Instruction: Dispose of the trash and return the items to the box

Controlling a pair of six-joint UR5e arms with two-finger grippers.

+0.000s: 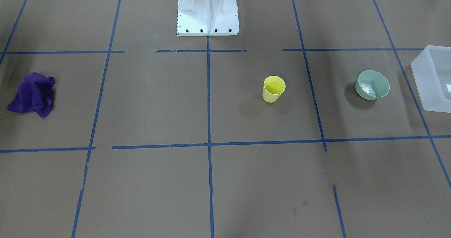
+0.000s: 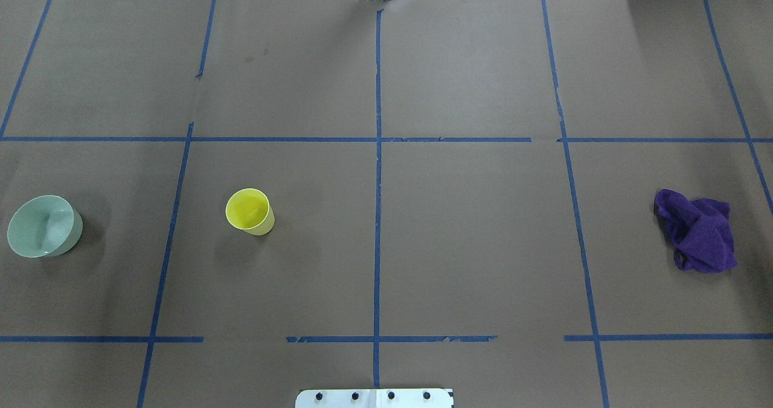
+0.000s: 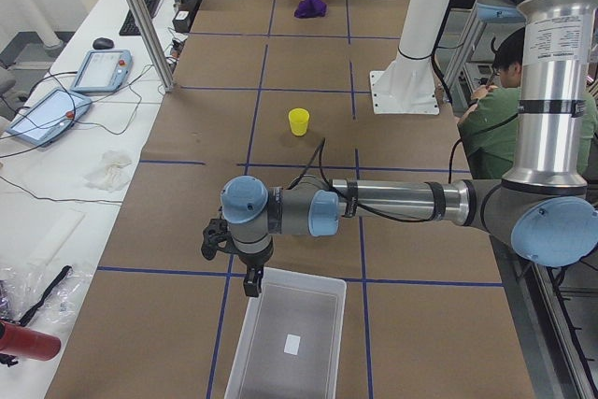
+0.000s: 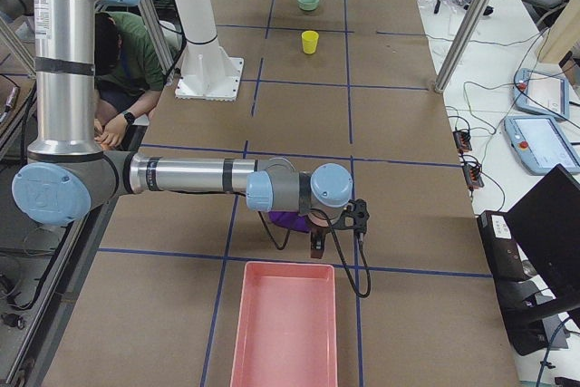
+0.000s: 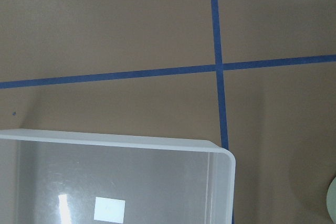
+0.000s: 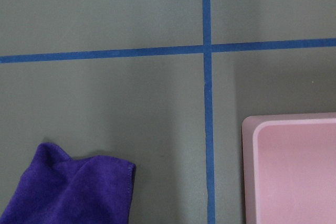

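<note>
Left gripper (image 3: 252, 282): hangs above the inner rim of the box, nothing under it to grasp. From where I stand I cannot tell whether its fingers are spread or closed.
Right gripper (image 4: 317, 246): poised likewise at the table's other end, between the purple cloth and the pink bin. Its finger state is also impossible to tell.
Box (image 3: 299, 275): at the table's left end edge, holding nothing but its label. It looks like the place for the items.
Bowl (image 1: 372, 85): upright, near the left end edge, just short of the box.
Cup (image 1: 273, 89): upright, between the bowl and the table's middle, well apart from both.
Purple cloth (image 1: 32, 93): crumpled near the right end edge, probably the trash.
Pink bin (image 4: 288, 264): at the right end edge, just beyond the cloth, likely for the trash.
Count: one cup, one bowl, one box, one cloth, one pink bin, two arms.
</note>
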